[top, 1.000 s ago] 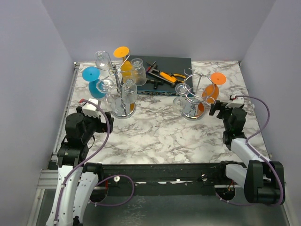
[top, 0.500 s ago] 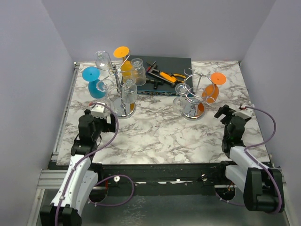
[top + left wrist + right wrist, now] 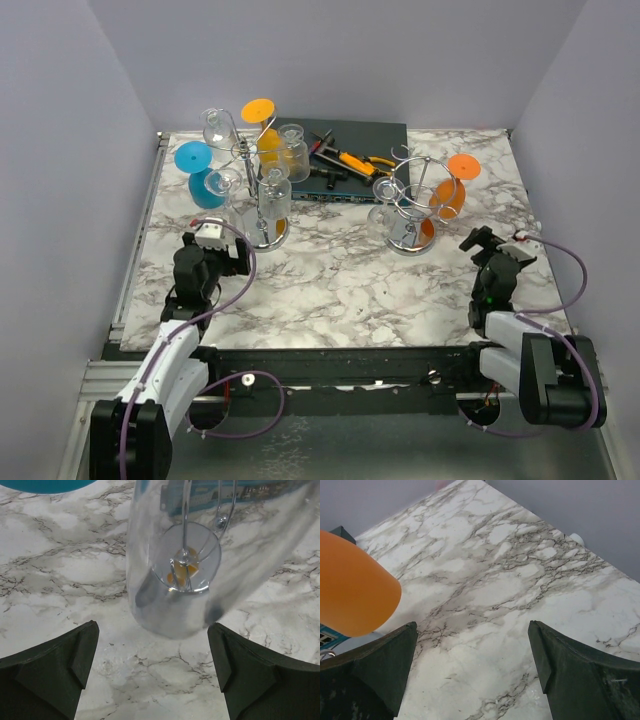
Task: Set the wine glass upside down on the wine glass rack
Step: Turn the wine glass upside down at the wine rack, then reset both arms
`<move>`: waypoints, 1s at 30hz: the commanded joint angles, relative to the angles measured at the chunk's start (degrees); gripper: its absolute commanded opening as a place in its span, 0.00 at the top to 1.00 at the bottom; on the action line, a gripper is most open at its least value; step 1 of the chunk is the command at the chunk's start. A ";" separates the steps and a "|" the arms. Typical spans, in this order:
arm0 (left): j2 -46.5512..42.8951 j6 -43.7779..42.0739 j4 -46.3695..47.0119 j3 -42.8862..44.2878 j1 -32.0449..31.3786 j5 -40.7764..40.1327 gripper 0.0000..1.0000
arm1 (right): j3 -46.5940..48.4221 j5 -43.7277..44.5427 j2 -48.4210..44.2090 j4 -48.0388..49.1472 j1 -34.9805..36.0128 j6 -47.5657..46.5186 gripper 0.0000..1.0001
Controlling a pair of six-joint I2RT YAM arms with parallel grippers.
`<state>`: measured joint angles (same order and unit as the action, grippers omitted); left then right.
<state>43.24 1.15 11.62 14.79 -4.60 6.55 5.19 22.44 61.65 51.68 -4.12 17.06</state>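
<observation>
Two chrome wire racks stand on the marble table. The left wine glass rack (image 3: 256,195) carries several upside-down glasses: clear ones, a blue one (image 3: 198,172) and an orange one (image 3: 262,125). On the right wine glass rack (image 3: 408,205) an orange wine glass (image 3: 450,190) hangs upside down. My left gripper (image 3: 232,262) is open and empty, above the table just short of the left rack's base (image 3: 170,612); a clear glass (image 3: 186,555) hangs above that base. Out at the right side, my right gripper (image 3: 472,240) is open and empty too, with the orange glass's bowl (image 3: 350,587) at its upper left.
A dark flat box (image 3: 350,150) with black and orange hand tools (image 3: 345,158) lies at the back between the racks. Grey walls close in the table on three sides. Bare marble (image 3: 340,280) stretches between the arms and the racks.
The left arm has sunk lower over the table. Both grippers stayed open and empty. The glasses and racks have not moved.
</observation>
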 commanded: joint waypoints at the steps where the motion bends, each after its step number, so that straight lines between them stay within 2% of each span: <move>1: 3.31 2.29 11.41 -3.15 0.86 -1.59 0.01 | -1.65 0.39 3.36 8.41 0.05 -1.78 0.00; 5: 6.27 3.53 18.01 -6.08 1.09 -1.01 0.01 | -1.66 0.37 6.57 12.39 0.06 -2.80 0.00; 12: 14.43 5.64 21.87 -4.65 1.16 1.18 0.01 | 0.04 -1.62 13.68 19.77 0.00 -6.04 0.00; 18: 23.31 5.86 22.35 -0.20 1.33 -6.08 0.01 | -0.34 -2.85 18.84 27.04 0.01 -7.63 0.00; 21: 23.90 6.37 23.95 -0.30 1.92 -5.59 0.01 | -0.95 -3.65 20.75 30.36 -0.01 -7.80 0.00; 25: 24.04 5.42 31.98 -3.05 2.83 -4.68 0.01 | -0.82 -4.29 21.99 31.58 0.01 -7.93 0.00; 30: 29.06 4.41 40.89 -3.30 3.81 -4.74 0.01 | -1.34 -4.85 23.03 33.74 0.04 -8.29 0.00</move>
<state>68.55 6.57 41.15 12.69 -1.85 2.59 4.47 18.55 83.70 80.51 -4.12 9.98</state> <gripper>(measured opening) 0.987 0.998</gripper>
